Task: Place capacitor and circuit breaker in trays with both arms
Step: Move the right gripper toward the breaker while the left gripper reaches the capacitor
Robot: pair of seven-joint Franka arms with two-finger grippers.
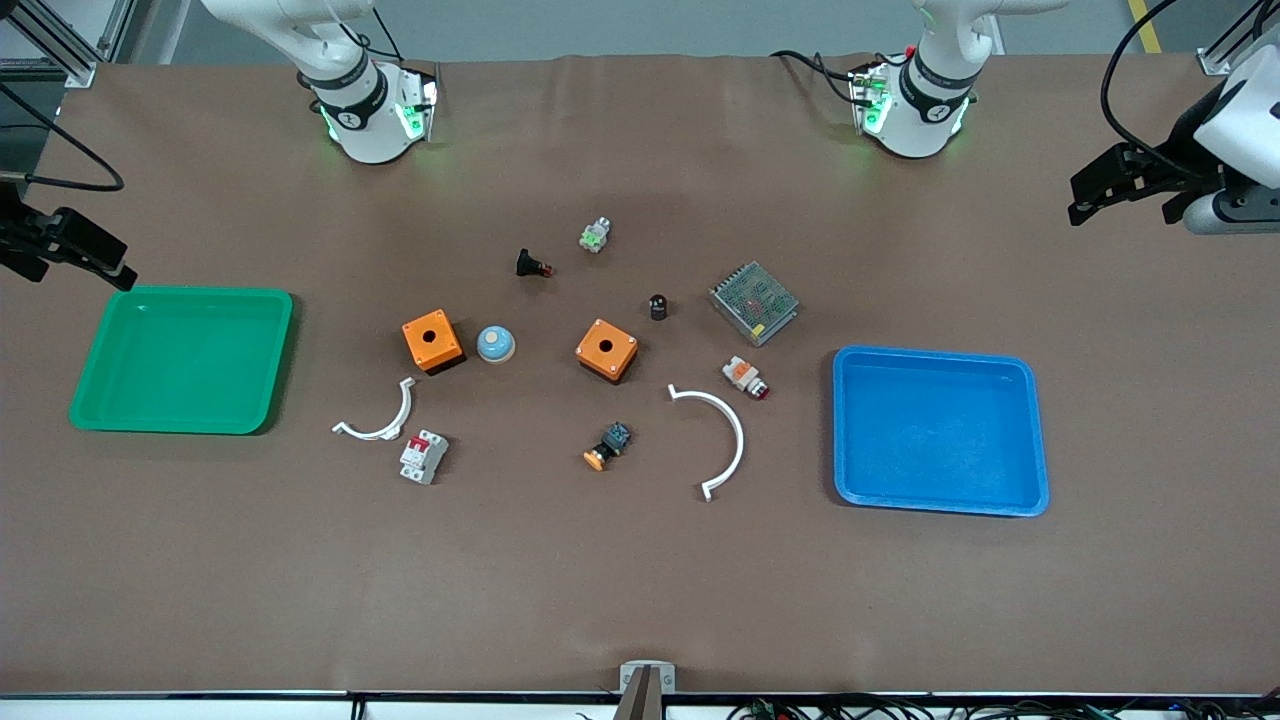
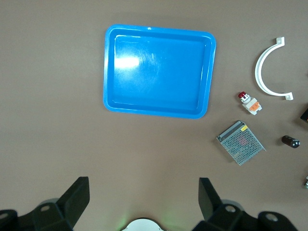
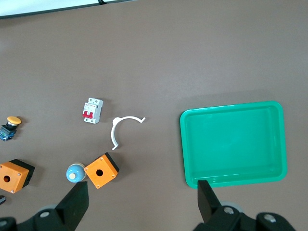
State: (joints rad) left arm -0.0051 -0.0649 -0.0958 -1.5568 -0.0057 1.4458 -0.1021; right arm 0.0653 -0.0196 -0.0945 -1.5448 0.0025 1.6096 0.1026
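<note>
Lettering on capacitor (image 1: 658,306) and circuit breaker (image 1: 423,457) is unreadable.

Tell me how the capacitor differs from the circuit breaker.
The capacitor is a tiny black cylinder; the circuit breaker is a larger white-grey block. The capacitor has a pale top, while the circuit breaker carries red switch levers. The capacitor sits toward the left arm's end, beside the metal mesh box; the circuit breaker lies nearer the front camera, toward the right arm's end. Both rest on the table, outside the trays.
</note>
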